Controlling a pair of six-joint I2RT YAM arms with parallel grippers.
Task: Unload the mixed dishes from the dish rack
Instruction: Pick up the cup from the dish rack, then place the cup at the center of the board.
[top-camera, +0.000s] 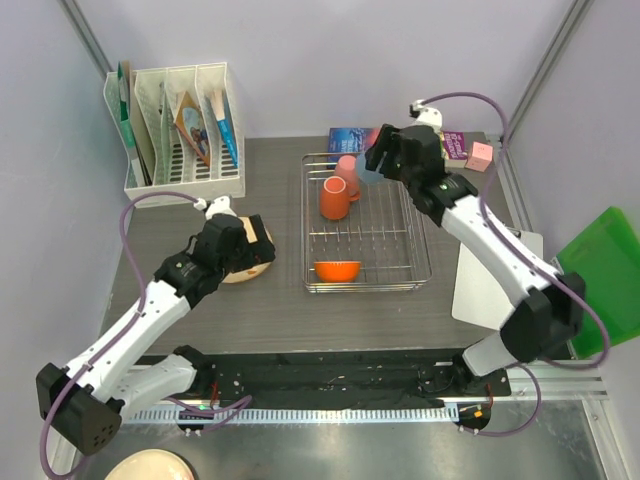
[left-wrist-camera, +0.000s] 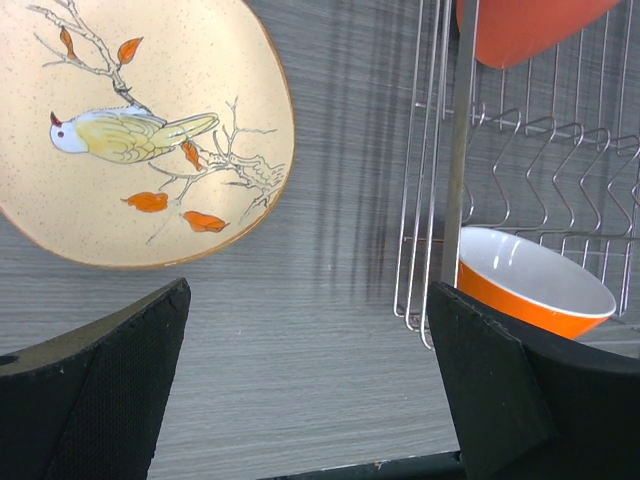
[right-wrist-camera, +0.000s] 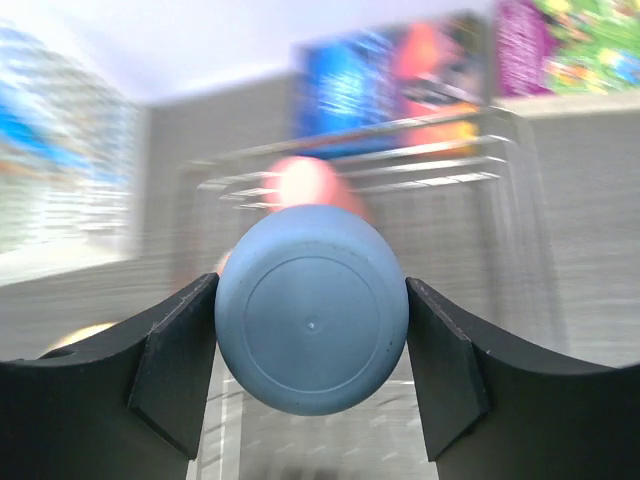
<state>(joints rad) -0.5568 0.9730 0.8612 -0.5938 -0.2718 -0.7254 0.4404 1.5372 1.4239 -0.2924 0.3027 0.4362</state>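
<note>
The silver wire dish rack (top-camera: 415, 262) sits mid-table. In it are an orange mug (top-camera: 334, 198), a pink cup (top-camera: 346, 170) behind it and an orange bowl (top-camera: 337, 270) with white inside at the near edge. My right gripper (top-camera: 374, 166) is shut on the light blue cup (right-wrist-camera: 311, 323) and holds it above the rack's far end. The cream plate (left-wrist-camera: 140, 120) with a bird pattern lies on the table left of the rack. My left gripper (left-wrist-camera: 305, 385) is open and empty above the table between plate and rack; the bowl (left-wrist-camera: 535, 280) shows at its right.
A white slotted organiser (top-camera: 180, 130) with booklets stands at the back left. Books (top-camera: 352, 140) and a pink block (top-camera: 480, 155) lie behind the rack. A white board (top-camera: 485, 285) and a green board (top-camera: 605, 275) lie at the right.
</note>
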